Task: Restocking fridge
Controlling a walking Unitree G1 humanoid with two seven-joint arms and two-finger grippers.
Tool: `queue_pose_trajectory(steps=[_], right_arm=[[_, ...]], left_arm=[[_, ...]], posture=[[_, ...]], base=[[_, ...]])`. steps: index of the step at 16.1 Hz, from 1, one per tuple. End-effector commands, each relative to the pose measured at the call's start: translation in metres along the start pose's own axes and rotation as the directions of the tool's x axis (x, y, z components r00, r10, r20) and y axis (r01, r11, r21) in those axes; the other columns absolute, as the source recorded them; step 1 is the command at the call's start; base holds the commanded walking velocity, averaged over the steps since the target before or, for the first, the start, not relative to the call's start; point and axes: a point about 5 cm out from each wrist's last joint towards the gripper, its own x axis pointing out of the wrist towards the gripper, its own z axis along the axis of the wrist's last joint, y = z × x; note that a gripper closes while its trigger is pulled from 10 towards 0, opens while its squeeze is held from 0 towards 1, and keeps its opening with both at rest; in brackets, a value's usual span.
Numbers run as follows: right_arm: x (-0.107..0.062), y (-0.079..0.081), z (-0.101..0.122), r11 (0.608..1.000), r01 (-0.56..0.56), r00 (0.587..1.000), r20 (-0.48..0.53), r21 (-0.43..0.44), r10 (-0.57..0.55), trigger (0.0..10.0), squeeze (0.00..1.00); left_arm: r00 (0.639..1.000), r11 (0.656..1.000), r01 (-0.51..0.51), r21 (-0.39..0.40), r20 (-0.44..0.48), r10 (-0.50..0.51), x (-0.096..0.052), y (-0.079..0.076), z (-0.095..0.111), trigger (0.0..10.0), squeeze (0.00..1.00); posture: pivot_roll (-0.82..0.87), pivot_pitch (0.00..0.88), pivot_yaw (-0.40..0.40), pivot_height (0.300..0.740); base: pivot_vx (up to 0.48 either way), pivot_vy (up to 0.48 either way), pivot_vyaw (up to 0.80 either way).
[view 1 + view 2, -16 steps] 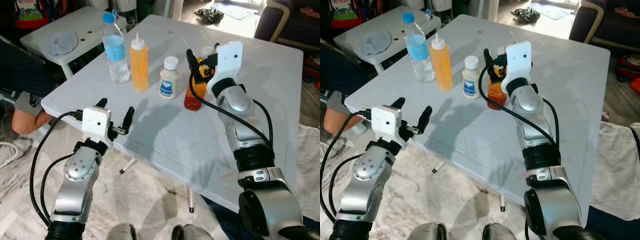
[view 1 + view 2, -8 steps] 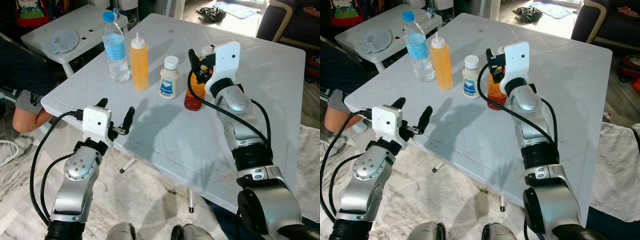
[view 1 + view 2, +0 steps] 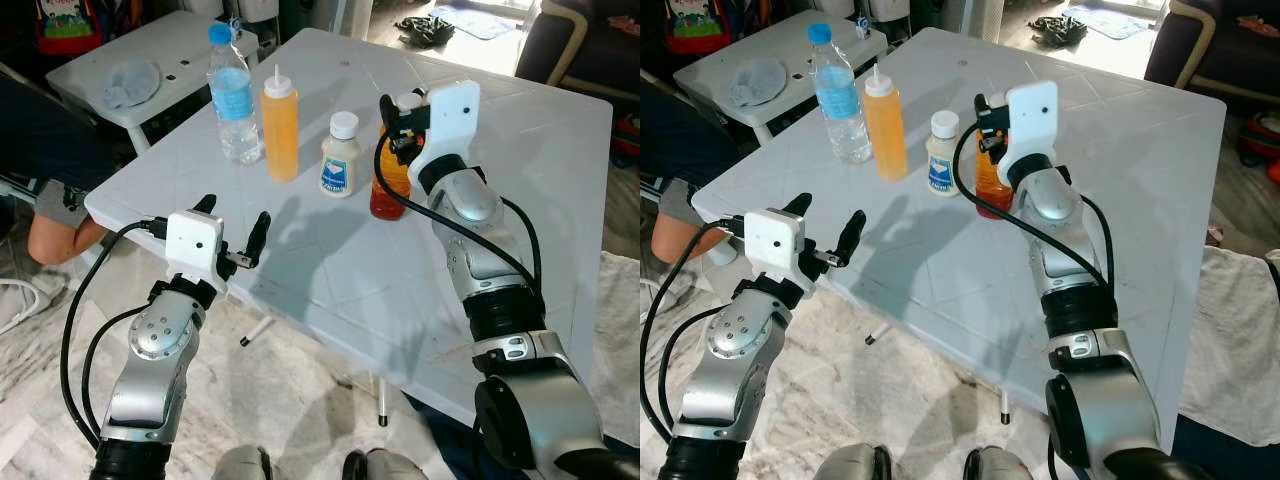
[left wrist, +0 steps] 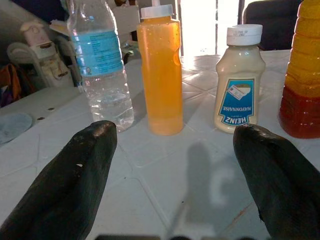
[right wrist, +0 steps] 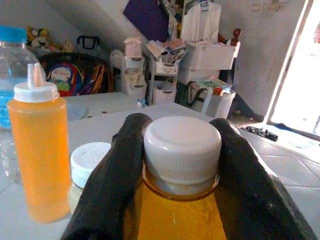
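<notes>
- The right gripper's (image 5: pixel 182 150) two black fingers (image 5: pixel 117 165) pinch the white cap of an amber sauce bottle (image 3: pixel 389 185), which stands on the far middle of the white table (image 3: pixel 330 270).
- Left of it, in a row: a mayonnaise bottle (image 3: pixel 340 155), an orange squeeze bottle (image 3: pixel 279 124) and a water bottle (image 3: pixel 230 98).
- The left gripper (image 3: pixel 230 240) hovers at the table's near-left edge, fingers spread, holding nothing.

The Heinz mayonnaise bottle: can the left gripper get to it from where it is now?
Probably yes. The left gripper hangs open at the table's near edge, and the tabletop between it and the Heinz mayonnaise bottle is bare. The right gripper is busy at the neighbouring orange bottle.
</notes>
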Motion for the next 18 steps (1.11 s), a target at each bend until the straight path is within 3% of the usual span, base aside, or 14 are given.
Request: queue_pose_trajectory(steps=[1,7,8,9,10,11,14,15,18], right_arm=[[-0.001,0.002,0.004,1.000,-0.011,1.000,-0.003,-0.014,0.011,0.0,0.00],[-0.028,-0.015,-0.006,0.995,0.096,0.992,-0.080,-0.025,-0.098,0.0,0.00],[-0.031,-0.015,-0.007,0.995,0.101,0.992,-0.077,-0.021,-0.102,0.9,0.00],[-0.038,-0.015,-0.007,0.993,0.114,0.991,-0.070,-0.011,-0.115,4.4,0.00],[-0.041,-0.015,-0.007,0.993,0.120,0.990,-0.068,-0.005,-0.121,6.3,0.00],[-0.048,-0.011,-0.008,0.992,0.124,0.990,-0.068,0.015,-0.123,10.0,0.00],[-0.054,-0.003,-0.010,0.992,0.122,0.991,-0.068,0.043,-0.119,10.0,0.00],[-0.056,0.005,-0.003,0.995,0.092,0.996,-0.020,0.030,-0.091,10.0,0.00],[-0.058,0.008,-0.004,0.996,0.073,0.997,-0.032,0.054,-0.071,10.0,0.00]], left_arm=[[1.000,1.000,0.009,0.004,-0.003,-0.009,-0.001,0.000,0.000,10.0,0.00],[0.999,1.000,-0.014,0.002,-0.042,0.014,0.003,-0.004,-0.008,10.0,0.00],[0.999,1.000,-0.023,0.001,-0.044,0.023,0.003,-0.003,-0.008,10.0,0.00],[0.998,0.999,-0.046,-0.005,-0.043,0.046,0.004,0.000,-0.009,10.0,0.00],[0.998,0.998,-0.056,-0.011,-0.040,0.056,0.005,0.001,-0.009,10.0,0.00],[0.996,0.997,-0.075,-0.008,-0.046,0.074,0.006,0.004,-0.011,10.0,0.00],[0.996,0.997,-0.076,-0.011,-0.047,0.076,0.007,0.004,-0.012,10.0,0.00],[0.995,0.997,-0.082,-0.013,-0.050,0.081,0.007,0.004,-0.014,10.0,0.00],[0.995,0.996,-0.087,-0.019,-0.059,0.086,0.007,0.005,-0.017,10.0,0.00]], posture=[[0.07,0.084,0.005,0.740],[0.06,0.032,-0.007,0.740],[0.05,0.026,-0.009,0.740],[0.05,0.016,-0.013,0.740],[0.05,0.013,-0.015,0.740],[0.05,0.003,-0.018,0.740],[0.04,0.000,-0.019,0.740],[0.04,0.000,-0.013,0.740],[0.03,0.000,-0.011,0.740]], base=[[0.000,0.000,0.00],[0.000,0.000,0.00],[0.000,0.000,0.00],[0.000,0.000,0.00],[0.000,0.000,0.00],[0.000,0.000,0.00],[0.000,0.000,0.00],[0.000,0.000,0.00],[0.000,0.000,0.00]])
